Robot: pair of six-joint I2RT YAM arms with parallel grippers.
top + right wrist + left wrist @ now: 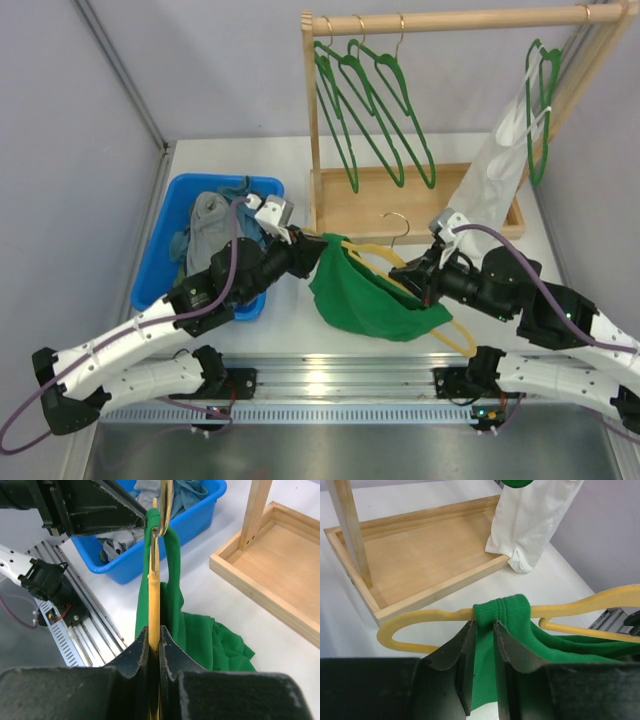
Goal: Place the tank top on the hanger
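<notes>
The bright green tank top (365,295) hangs from the yellow hanger (455,335), which is held above the table with its metal hook (398,222) pointing away. One strap (502,610) is looped over the hanger's arm (420,620). My left gripper (484,625) sits just under that strap. Its jaws stand slightly apart and the green fabric hangs loosely between them. My right gripper (154,632) is shut on the hanger's other arm (154,595). The rest of the top (200,635) sags below it onto the table.
A blue bin (170,250) holding grey and teal clothes (210,225) stands at the left. Behind is a wooden rack with a tray base (350,210), dark green hangers (370,110) and a white garment (500,160) at its right end.
</notes>
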